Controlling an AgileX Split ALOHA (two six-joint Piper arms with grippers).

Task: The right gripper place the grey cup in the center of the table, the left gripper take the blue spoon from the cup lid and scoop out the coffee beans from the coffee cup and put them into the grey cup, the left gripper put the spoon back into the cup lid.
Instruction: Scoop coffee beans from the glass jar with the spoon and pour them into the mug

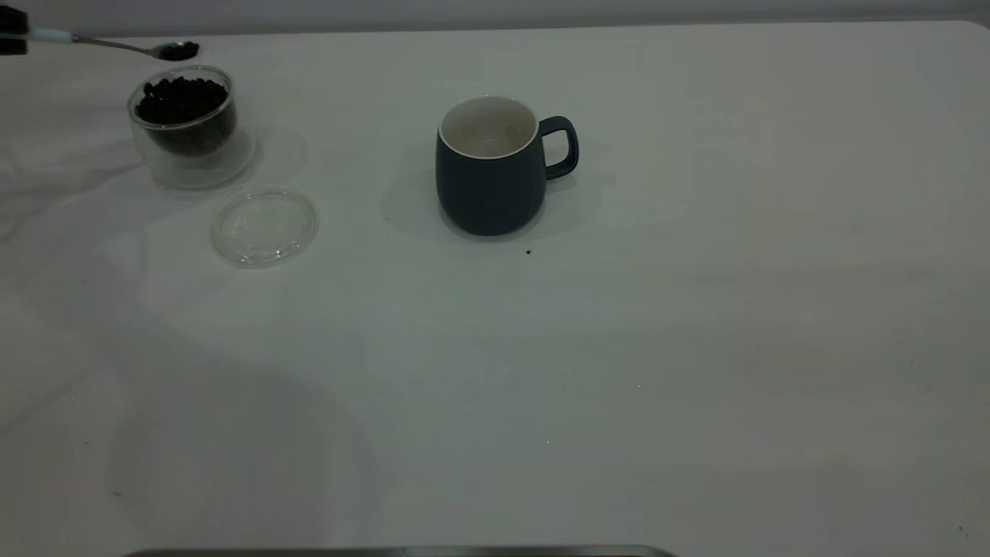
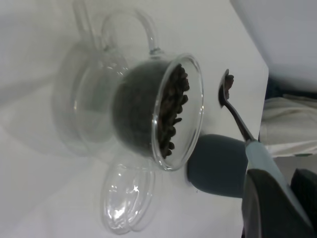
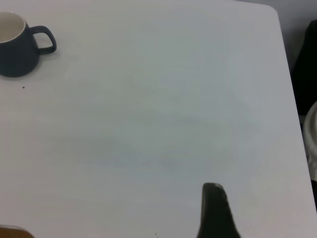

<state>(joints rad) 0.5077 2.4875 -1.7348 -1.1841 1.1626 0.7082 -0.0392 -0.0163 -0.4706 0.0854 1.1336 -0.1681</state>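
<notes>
At the table's (image 1: 696,348) far left corner, the left gripper (image 1: 11,35) was clamped on the blue spoon's (image 1: 116,45) handle, its bowl carrying coffee beans (image 1: 179,52) beyond the coffee cup (image 1: 186,124). The grey cup (image 1: 489,174) stood mid-table, well apart. I cannot tell the right gripper's (image 3: 215,213) opening.

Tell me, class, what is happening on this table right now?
The left pincer holds the blue spoon by its handle, with coffee beans in its bowl, above and just behind the coffee cup. The grey cup stands mid-table, apparently empty. The cup lid lies bare beside the glass. The right pincer waits off to the side.
</notes>
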